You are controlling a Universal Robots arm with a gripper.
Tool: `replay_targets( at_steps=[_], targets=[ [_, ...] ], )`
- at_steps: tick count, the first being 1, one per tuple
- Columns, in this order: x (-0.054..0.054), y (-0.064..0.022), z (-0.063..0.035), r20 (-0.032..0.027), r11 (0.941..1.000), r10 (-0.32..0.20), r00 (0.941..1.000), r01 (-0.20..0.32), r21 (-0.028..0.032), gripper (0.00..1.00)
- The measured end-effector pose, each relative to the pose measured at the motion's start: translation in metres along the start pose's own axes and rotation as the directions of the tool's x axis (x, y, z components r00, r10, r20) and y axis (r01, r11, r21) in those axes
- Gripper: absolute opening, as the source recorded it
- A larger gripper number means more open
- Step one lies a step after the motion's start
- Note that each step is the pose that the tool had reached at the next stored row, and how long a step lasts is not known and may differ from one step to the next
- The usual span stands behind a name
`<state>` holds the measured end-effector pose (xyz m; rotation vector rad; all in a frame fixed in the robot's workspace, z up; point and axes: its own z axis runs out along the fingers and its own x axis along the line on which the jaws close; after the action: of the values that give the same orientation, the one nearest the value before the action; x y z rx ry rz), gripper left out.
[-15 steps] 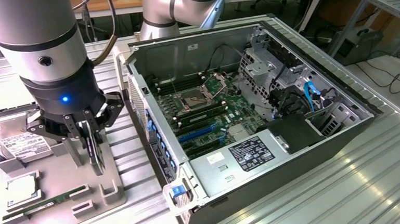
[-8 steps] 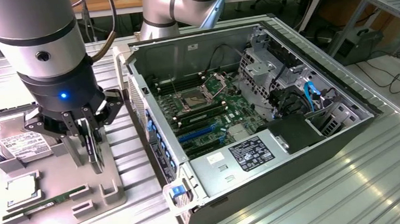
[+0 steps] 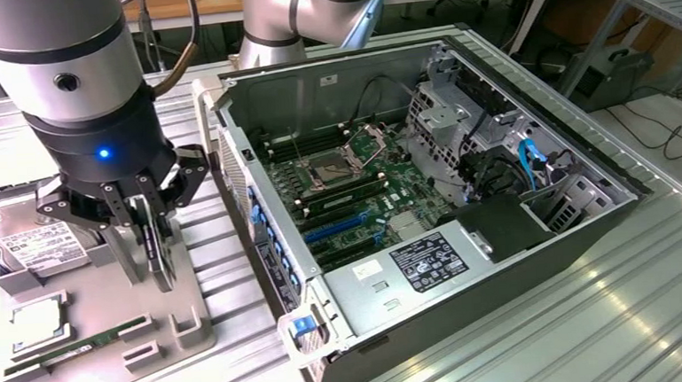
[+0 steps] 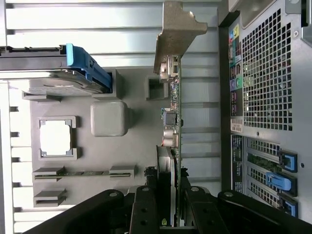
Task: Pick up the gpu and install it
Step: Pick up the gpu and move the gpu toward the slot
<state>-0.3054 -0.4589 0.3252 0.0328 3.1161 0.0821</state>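
Observation:
My gripper [image 3: 149, 243] hangs over the grey parts tray [image 3: 103, 365] at the exterior view's left, shut on the gpu [image 3: 159, 255]. The gpu is a thin green card held on edge, upright between the fingers. In the wrist view the gpu [image 4: 174, 122] runs edge-on away from the gripper [image 4: 173, 212], with dark chips on it and its silver end bracket [image 4: 173, 34] at the far end. I cannot tell whether its lower edge still touches the tray's holder. The open computer case [image 3: 436, 194] lies beside the tray, and its motherboard shows blue card slots [image 3: 337, 228].
On the tray lie a silver hard drive [image 3: 34, 247], a square processor [image 3: 39, 320] and a narrow green memory stick [image 3: 84, 344]. The case's perforated rear wall [image 4: 265, 73] with blue latches stands close beside the card. Ribbed metal table [image 3: 586, 318] surrounds everything.

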Motion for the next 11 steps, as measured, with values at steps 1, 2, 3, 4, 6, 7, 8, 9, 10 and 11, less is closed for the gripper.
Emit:
replay_targets(
  at_steps=[1,2,3,4,6,7,8,9,10,11],
  targets=[
    [0.0,0.0,-0.0009,0.0,1.0,0.0,1.0,0.0,-0.0005,0.27],
    [0.0,0.0001,-0.002,0.0001,1.0,0.0,1.0,0.0,-0.0008,0.27],
    [0.0,0.0002,-0.0031,0.0,1.0,0.0,1.0,0.0,-0.001,0.27],
    [0.0,0.0002,-0.0042,0.0,1.0,0.0,1.0,0.0,-0.0011,0.27],
    [0.0,0.0004,-0.0069,-0.0001,1.0,0.0,1.0,0.0,-0.0016,0.27],
    [0.0,0.0004,-0.0081,0.0,1.0,0.0,1.0,0.0,-0.0021,0.27],
    [0.0,0.0005,-0.0089,0.0,1.0,0.0,1.0,0.0,-0.0022,0.27],
    [0.0,0.0005,-0.01,0.0,1.0,0.0,1.0,0.0,-0.0024,0.27],
    [0.0,0.0006,-0.0108,-0.0001,1.0,0.0,1.0,0.0,-0.0026,0.27],
    [0.0,0.0006,-0.0116,0.0,1.0,0.0,1.0,0.0,-0.0029,0.27]
  ],
)
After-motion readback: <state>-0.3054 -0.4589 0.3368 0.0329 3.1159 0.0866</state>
